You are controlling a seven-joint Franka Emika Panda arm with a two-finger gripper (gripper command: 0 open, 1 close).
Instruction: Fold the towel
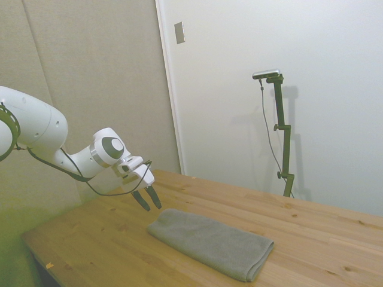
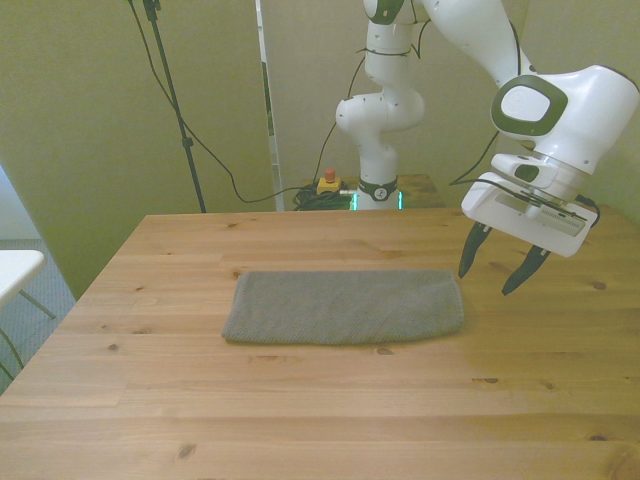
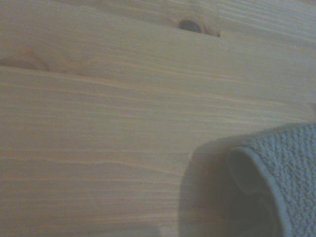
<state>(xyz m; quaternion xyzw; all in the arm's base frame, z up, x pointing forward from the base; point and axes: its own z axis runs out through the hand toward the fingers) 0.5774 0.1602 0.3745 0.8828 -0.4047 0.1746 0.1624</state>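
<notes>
The tabletop (image 2: 150, 400) is bare pine apart from the towel (image 2: 345, 307), which lies flat near the middle as a long, thick, already layered strip. The gripper (image 2: 503, 268) hangs in the air just off the towel's end at the front view's right, its fingers (image 2: 468, 255) spread apart and holding nothing. From where I stand the risk looks plain: that end is a rounded, stacked edge, as the wrist view shows, so a descent from here may pinch only the top layer and peel it open. Coming down too far outboard, the fingers would simply close on wood.
</notes>
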